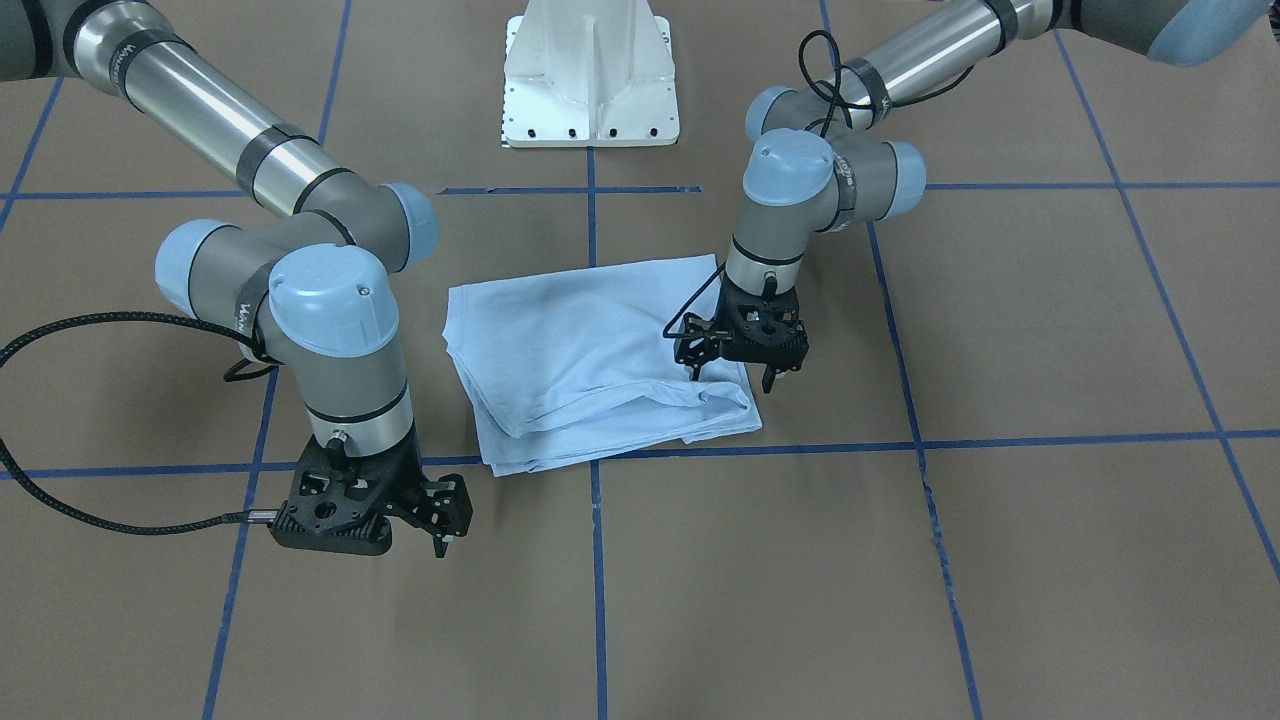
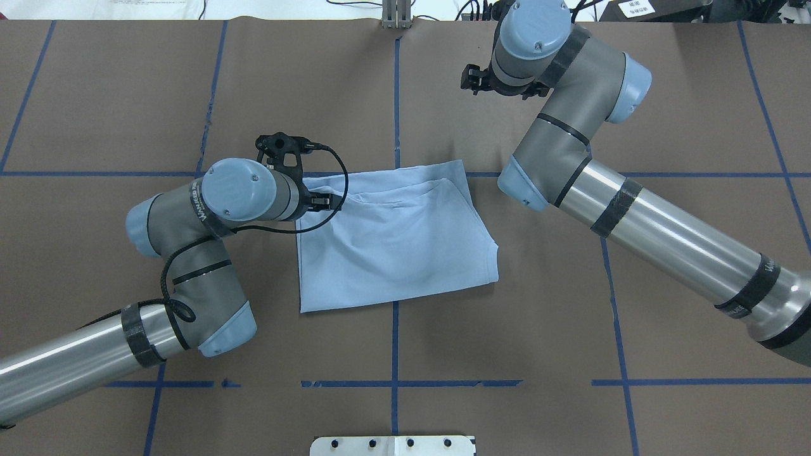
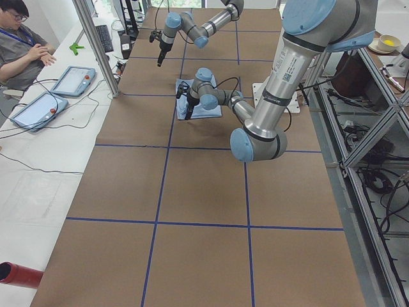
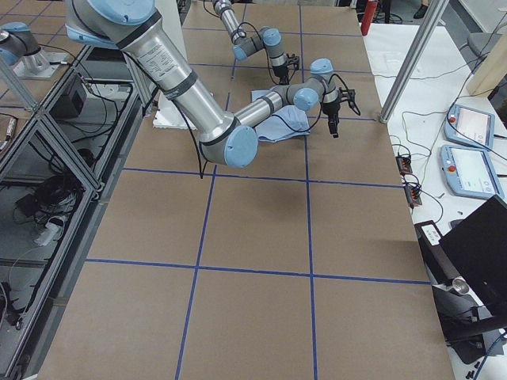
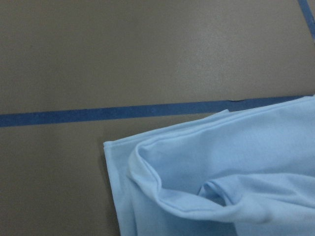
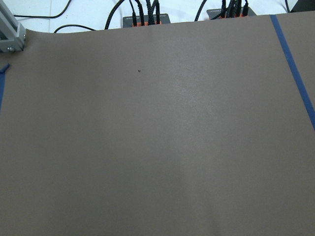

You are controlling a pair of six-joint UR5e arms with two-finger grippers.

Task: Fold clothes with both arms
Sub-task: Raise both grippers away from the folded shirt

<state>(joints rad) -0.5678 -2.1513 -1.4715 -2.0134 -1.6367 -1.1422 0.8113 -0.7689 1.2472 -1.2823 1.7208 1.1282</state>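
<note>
The light blue T-shirt (image 1: 590,350) lies folded into a rough rectangle in the middle of the brown table, also in the overhead view (image 2: 399,240). Its palm print and neck label are hidden. My left gripper (image 1: 732,380) hangs just above the shirt's rumpled corner, fingers apart and empty. The left wrist view shows that corner (image 5: 221,187) with a loose fold. My right gripper (image 1: 440,545) hovers over bare table, off the shirt on its other side. It holds nothing, and its fingers are open. The right wrist view shows bare table, with cables beyond its edge.
The white pedestal base (image 1: 590,80) stands at the robot's side. Blue tape lines (image 1: 596,560) grid the table. An operator (image 3: 19,38) sits beside control tablets (image 3: 73,80) beyond the far edge.
</note>
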